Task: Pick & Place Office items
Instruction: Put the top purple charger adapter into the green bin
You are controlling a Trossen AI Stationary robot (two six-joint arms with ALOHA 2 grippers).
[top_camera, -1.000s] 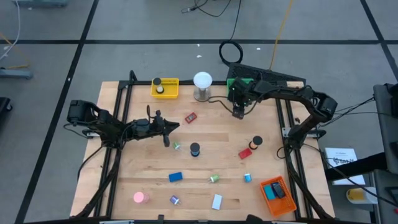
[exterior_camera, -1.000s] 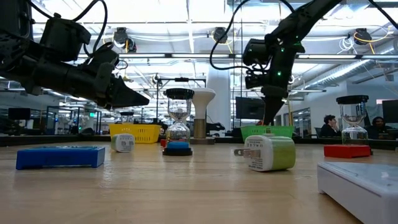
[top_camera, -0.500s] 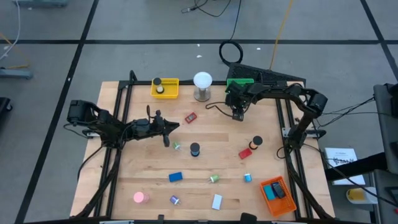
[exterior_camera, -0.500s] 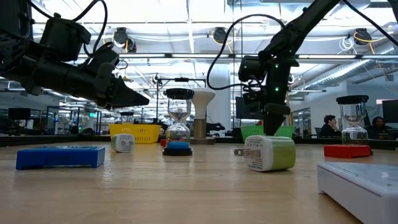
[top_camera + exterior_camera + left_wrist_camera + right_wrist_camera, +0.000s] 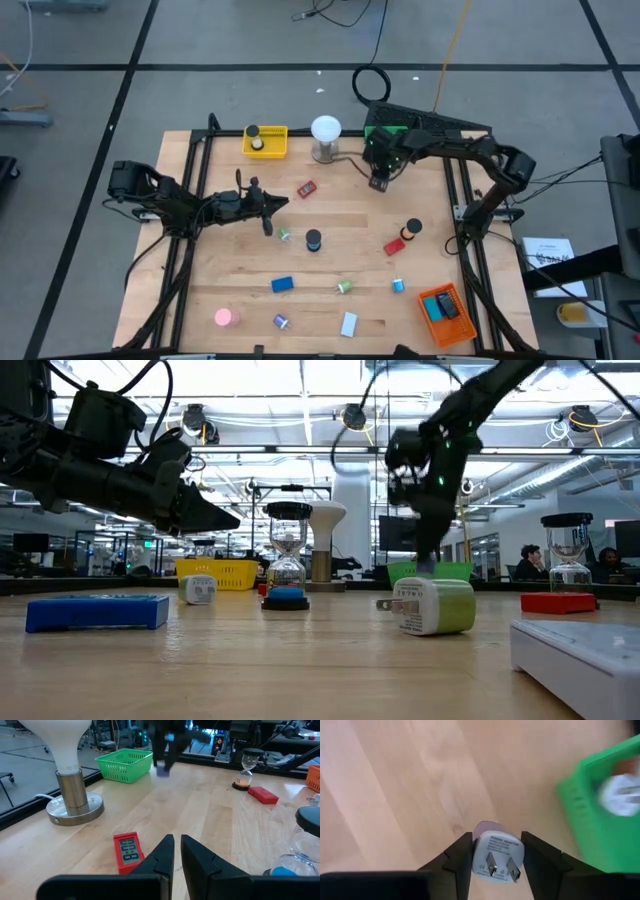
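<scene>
My right gripper (image 5: 378, 182) points steeply down beside the green tray (image 5: 383, 133), shut on a small white and lilac plug adapter (image 5: 497, 856). The left wrist view shows the adapter (image 5: 162, 769) as a blurred lilac spot under the fingers. My left gripper (image 5: 176, 841) is shut and holds nothing. It waits above the table's left half (image 5: 283, 203), pointing toward a red block (image 5: 127, 852). Other office items lie flat on the wood: a blue block (image 5: 282, 285), a green and white plug adapter, a pink disc (image 5: 224, 318), a white block (image 5: 348, 323). My right gripper pinches the adapter's two flat sides (image 5: 479, 854) between its two fingers (image 5: 460, 857), coming from above. The pronged face (image 5: 500, 865) is turned up toward the wrist. The adapter hangs below the fingers close over the wood; whether it is clear of the table, I cannot tell.
A white ball lamp on a metal stand (image 5: 325, 138) stands left of the green tray. The yellow tray (image 5: 265, 141) is at the far left, the orange tray (image 5: 446, 314) at the near right corner. Hourglasses (image 5: 314, 240) (image 5: 413, 229) and a red block (image 5: 394, 246) stand mid-table.
My right gripper has dipped toward the table beside the green tray and then come back up a little. The left arm has kept still.
</scene>
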